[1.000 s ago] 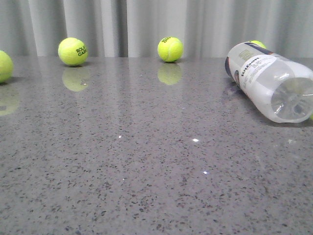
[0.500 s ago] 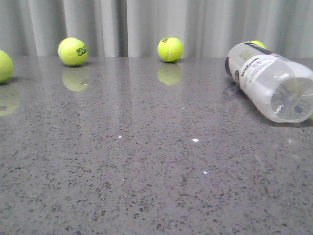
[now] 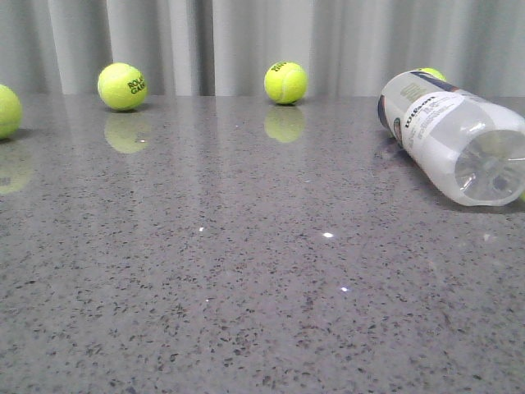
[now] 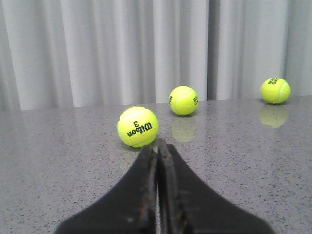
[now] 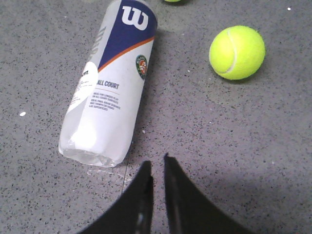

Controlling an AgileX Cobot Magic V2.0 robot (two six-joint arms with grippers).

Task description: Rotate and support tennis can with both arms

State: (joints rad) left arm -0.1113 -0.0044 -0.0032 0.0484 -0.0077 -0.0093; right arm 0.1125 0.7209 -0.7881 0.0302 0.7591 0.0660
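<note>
Tennis can lying on its side at the right of the table

Tennis can (image 3: 451,135) is seen on its side at the right of the grey speckled table (image 3: 246,287) in the front view, with its clear bottom end turned toward the camera and the labelled end toward the grey curtain (image 3: 246,41). No gripper is seen in this view.

From left to right along the far part of the table, a tennis ball cut by the picture edge (image 3: 6,111), a tennis ball with dark print (image 3: 122,86) and a third tennis ball (image 3: 285,82) are placed, all well apart from each other. Just behind the can a small part of a fourth ball (image 3: 432,74) is visible.

In the left wrist view the left gripper (image 4: 157,144) is shown with its fingers pressed together, nothing between them. A Wilson ball with the number 3 (image 4: 138,126) lies just in front of the tips.

In the right wrist view the right gripper (image 5: 156,163) is held above the table with only a thin gap between its fingers, and nothing is pinched. The can lies near the tips but is not touched, and a ball (image 5: 237,52) lies beside the can, apart from it.
</note>
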